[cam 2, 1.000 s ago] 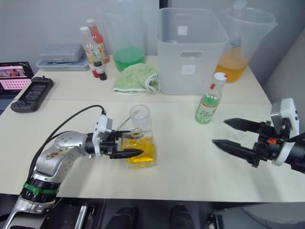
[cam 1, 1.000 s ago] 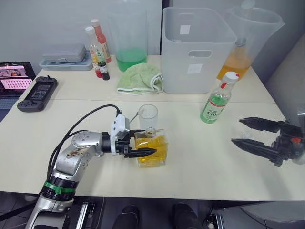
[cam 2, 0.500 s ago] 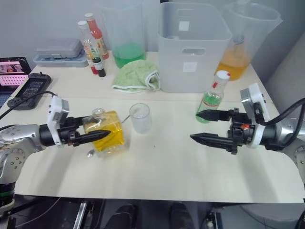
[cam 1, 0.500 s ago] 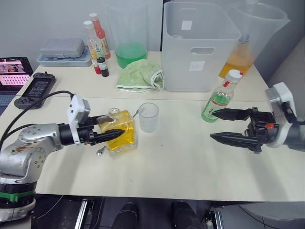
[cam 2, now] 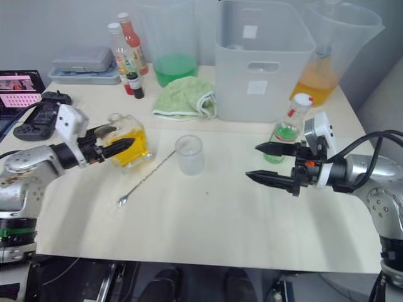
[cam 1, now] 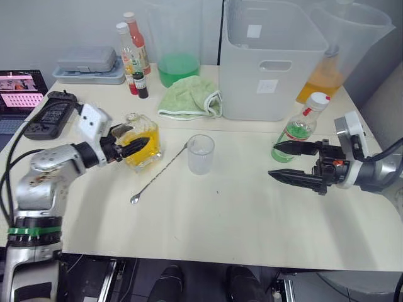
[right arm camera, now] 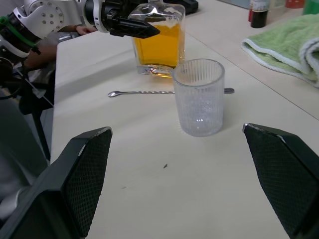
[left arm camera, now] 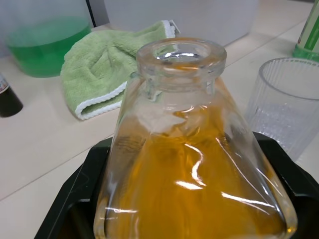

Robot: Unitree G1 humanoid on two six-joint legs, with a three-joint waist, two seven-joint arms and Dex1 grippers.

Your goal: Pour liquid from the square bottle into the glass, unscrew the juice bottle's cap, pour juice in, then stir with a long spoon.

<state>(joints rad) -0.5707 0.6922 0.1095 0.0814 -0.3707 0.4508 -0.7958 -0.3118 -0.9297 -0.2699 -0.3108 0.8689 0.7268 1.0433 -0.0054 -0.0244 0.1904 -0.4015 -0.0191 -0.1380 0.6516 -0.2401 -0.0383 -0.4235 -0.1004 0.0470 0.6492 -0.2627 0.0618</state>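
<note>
Left claw (cam 1: 129,146) is clamped around the square bottle (cam 1: 140,133) of amber liquid, which it holds up over the table (cam 1: 239,220) near its left side. Just right of the bottle, the long spoon (cam 1: 160,173) lies slanted on the table, its upper end near the glass (cam 1: 200,154), which stands upright. Farther right, the right claw (cam 1: 284,161) hovers with fingers spread wide, empty, just in front of the juice bottle (cam 1: 300,127) with its white cap (cam 1: 318,100) on.
</note>
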